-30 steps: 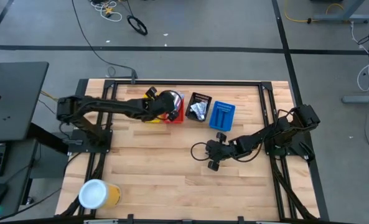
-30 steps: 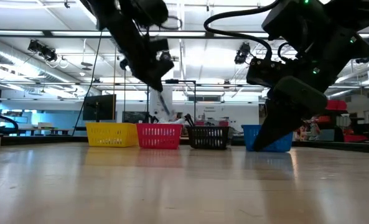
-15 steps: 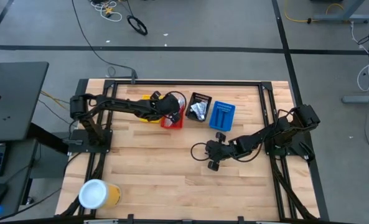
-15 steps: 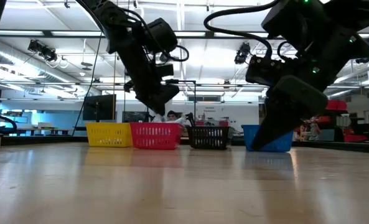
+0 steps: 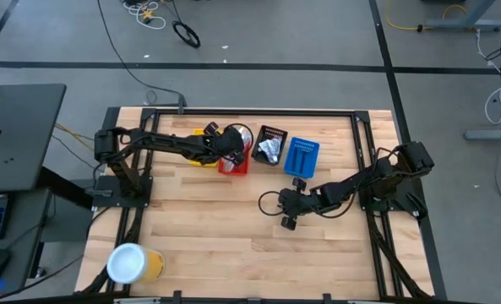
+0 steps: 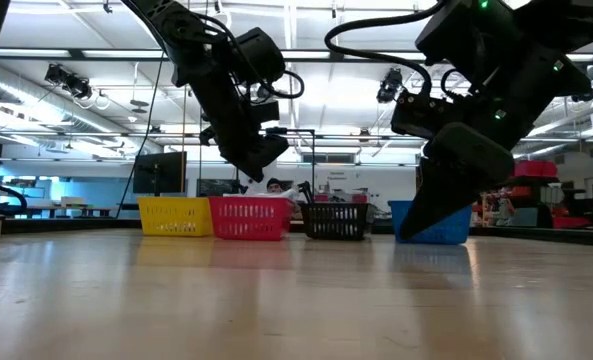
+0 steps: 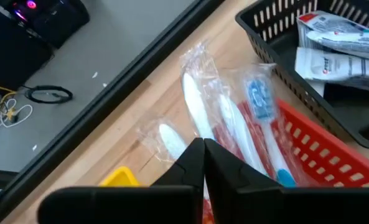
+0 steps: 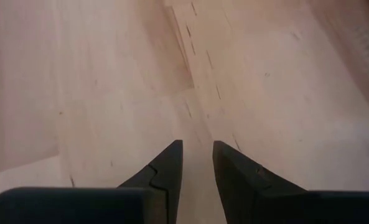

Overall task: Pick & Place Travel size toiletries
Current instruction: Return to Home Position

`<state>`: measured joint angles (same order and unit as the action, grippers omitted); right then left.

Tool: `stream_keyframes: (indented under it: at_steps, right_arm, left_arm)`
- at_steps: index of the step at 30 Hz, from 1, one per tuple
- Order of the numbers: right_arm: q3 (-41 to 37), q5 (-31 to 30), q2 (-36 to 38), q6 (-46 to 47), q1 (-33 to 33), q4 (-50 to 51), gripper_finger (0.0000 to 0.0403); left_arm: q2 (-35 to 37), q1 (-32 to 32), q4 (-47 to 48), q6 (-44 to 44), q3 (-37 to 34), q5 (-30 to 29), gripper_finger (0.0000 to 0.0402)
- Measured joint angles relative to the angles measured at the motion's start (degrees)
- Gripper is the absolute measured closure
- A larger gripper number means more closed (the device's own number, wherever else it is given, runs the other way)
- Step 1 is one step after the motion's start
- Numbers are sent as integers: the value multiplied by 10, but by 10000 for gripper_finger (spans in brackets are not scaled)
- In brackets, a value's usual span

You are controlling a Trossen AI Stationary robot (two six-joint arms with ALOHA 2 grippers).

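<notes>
- The toothbrushes lie packed side by side in the red bin. Each is sealed in a clear, crinkly wrapper, and their ends stick out past the bin's rim.
- We judge them very light, with stiff, slim handles under a slippery film. The sound place to take hold is across the handle near its middle, not on the loose wrapper end, which would slide or tear.
- The white toothpaste tubes sit piled in the black bin just beside the red one. We expect them to be soft and to give under a squeeze, so a light pinch across the flat body suits them best.
- The blue bin stands at the far end of the same row and the yellow bin on the red bin's other side. What they hold is too small for us to tell.
- The left fingers are pressed together with nothing between them, and they hang just above the toothbrushes in the red bin.
- The right fingers stand a little apart and hold nothing. They are low over the bare counter, near the blue bin but not touching it.
- A yellow cup with a white lid stands at a corner of the counter, well apart from the bins.
- We spot no loose toiletry on the counter in the high view, so we judge the sorting all but done.
</notes>
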<state>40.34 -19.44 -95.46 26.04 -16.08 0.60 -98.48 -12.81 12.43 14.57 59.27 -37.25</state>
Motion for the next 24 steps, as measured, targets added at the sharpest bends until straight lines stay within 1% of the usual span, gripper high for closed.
stream_keyframes:
  at_steps: [5,8,13,16,20,24]
  right_arm:
    - [0,0,0,0,0,0,304]
    - [0,0,0,0,0,0,304]
    - [0,0,0,0,0,0,304]
    - [0,0,0,0,0,0,304]
    - [0,0,0,0,0,0,304]
    - [0,0,0,0,0,0,304]
  left_arm:
    - [0,5,1,6,0,0,396]
    - [0,5,8,27,0,5,395]
    - [0,5,61,76,0,12,397]
    - [0,5,82,91,0,15,396]
    - [0,5,87,105,0,38,393]
    - [0,5,86,126,-17,44,397]
